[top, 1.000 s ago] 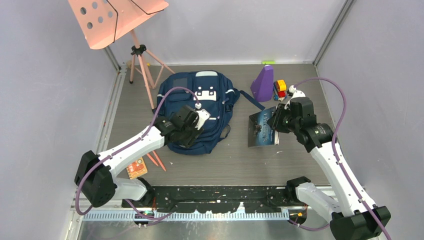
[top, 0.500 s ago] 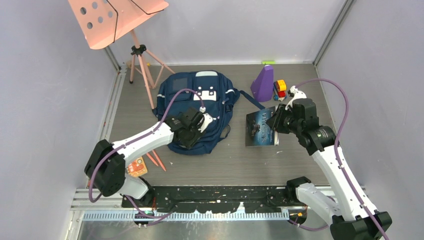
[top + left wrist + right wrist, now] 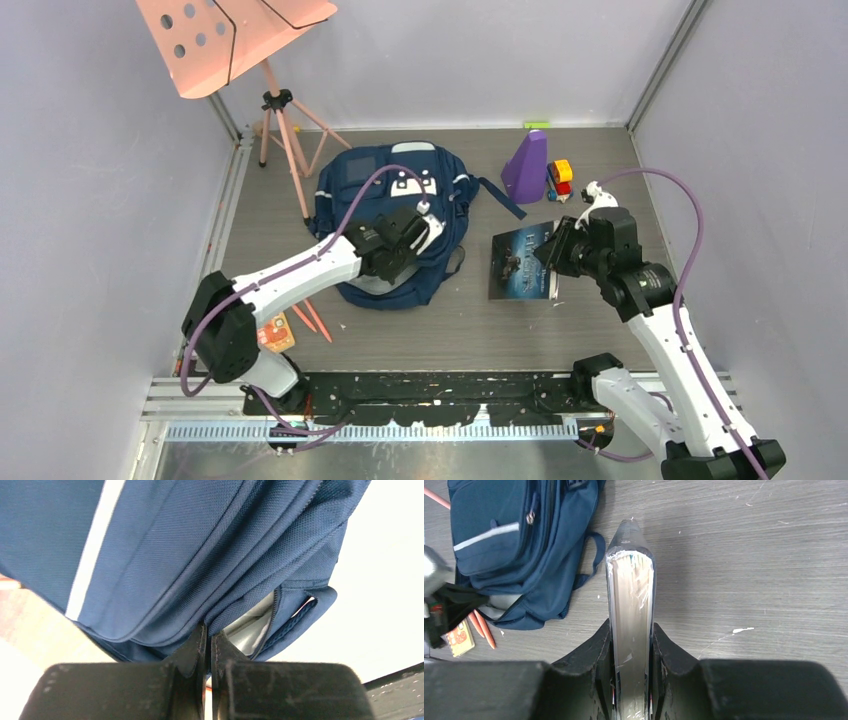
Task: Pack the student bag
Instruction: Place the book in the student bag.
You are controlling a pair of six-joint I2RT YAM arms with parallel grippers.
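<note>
L pincer nipping student bag edge, R pincer clamping book

Navy student bag, white stripes, grey lining

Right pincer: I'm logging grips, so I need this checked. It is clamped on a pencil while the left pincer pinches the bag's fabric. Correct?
Not quite. The right pincer is clamped on a book, not a pencil; the right wrist view shows its page edges between the jaws. The left pincer does pinch the bag fabric.
</note>
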